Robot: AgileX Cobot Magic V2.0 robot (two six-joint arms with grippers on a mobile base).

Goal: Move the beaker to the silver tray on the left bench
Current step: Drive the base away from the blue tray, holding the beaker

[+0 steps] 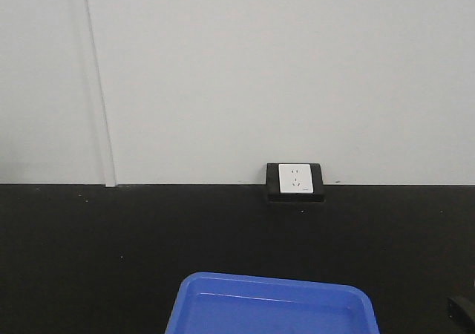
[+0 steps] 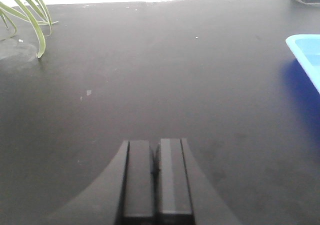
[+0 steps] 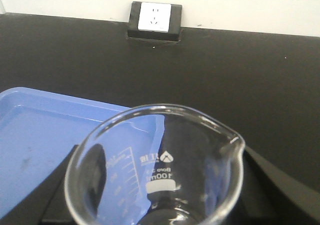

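Right gripper [image 3: 159,211] pinches the beaker [image 3: 155,155] between its dark fingers, over the black counter [image 3: 240,70] by the right edge of the blue tray [image 3: 40,140]. Left gripper [image 2: 156,160] hangs above bare counter, fingers pressed together. Upright, with its long axis vertical, the beaker turns its mouth to the wrist camera and its spout to the right in that view. Its wall shows a graduated scale, a triangular logo, "Boro" and "100ml".

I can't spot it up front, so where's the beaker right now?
The beaker fills the right wrist view, held between the right gripper's jaws, by the blue tray's right edge.
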